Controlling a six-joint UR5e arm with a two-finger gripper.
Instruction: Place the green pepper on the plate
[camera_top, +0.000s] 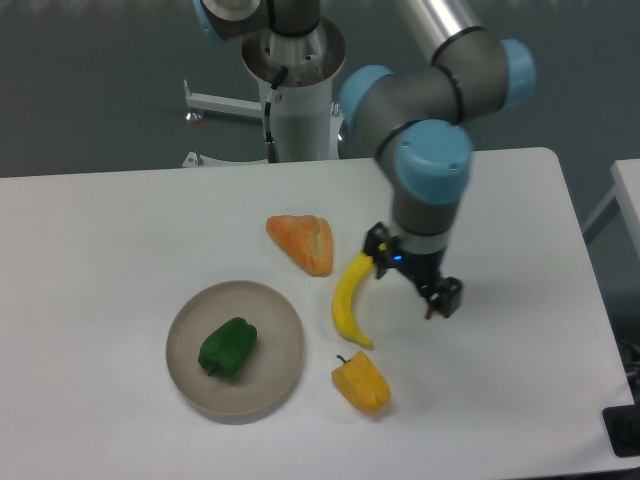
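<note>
On the white table (120, 230), toward the near left: the plate (275, 375), round, beige-grey, low-rimmed. Lying inside it, left of centre, the green pepper (228, 347) — glossy, lumpy, wholly within the rim and much smaller than the dish. Just right of the plate, a banana (348, 302), curved, running from near the gripper down toward the front. Below the banana's lower tip, close beside the plate's right edge, a yellow-orange pepper (363, 383). Behind the plate and left of the banana's upper end, with a gap between, an orange wedge-shaped piece (303, 241), kind unclear. Right of the banana, the gripper (409, 284) — pointing down over bare table, fingers spread apart, nothing between them; one fingertip high above the banana's top, not touching it. Well apart from the green pepper. Above it, grey arm links with blue caps, leading back to the base at the table's far edge.
</note>
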